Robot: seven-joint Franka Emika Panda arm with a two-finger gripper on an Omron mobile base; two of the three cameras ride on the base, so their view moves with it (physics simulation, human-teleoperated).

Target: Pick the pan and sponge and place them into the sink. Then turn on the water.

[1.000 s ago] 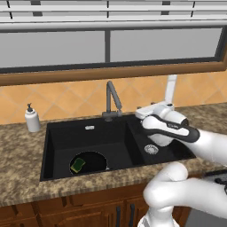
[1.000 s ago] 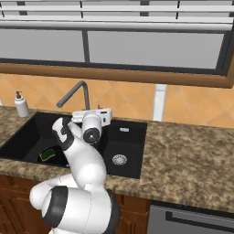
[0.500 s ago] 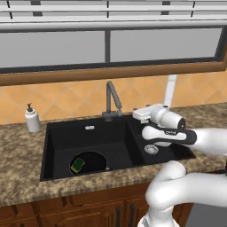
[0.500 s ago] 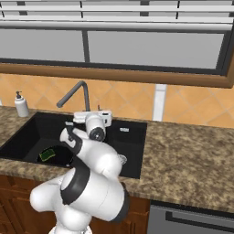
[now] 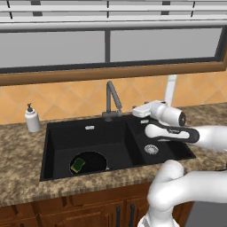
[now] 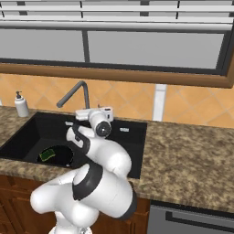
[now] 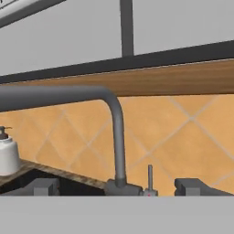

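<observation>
The black pan (image 5: 91, 162) lies in the wider left basin of the black sink (image 5: 66, 139), and the green and yellow sponge (image 5: 79, 165) rests inside it. The pan (image 6: 58, 155) and sponge (image 6: 46, 155) show again in the right base view. My gripper (image 5: 135, 111) hovers over the divider, level with the grey tap (image 5: 111, 98) and just to its right. In the hand view my gripper (image 7: 119, 187) is open, its fingertips (image 7: 43, 186) spread either side of the tap base (image 7: 121, 186), beside the thin upright lever (image 7: 150, 175). No water runs from the spout.
A white soap pump bottle (image 5: 31, 119) stands on the counter left of the sink. The right basin holds a round steel drain (image 5: 151, 149). Speckled granite counter (image 6: 192, 151) stretches to the right, and the tiled wall and window sill rise close behind the tap.
My hand has moved back and left from above the right basin toward the tap base. The pan and sponge have stayed in place.
</observation>
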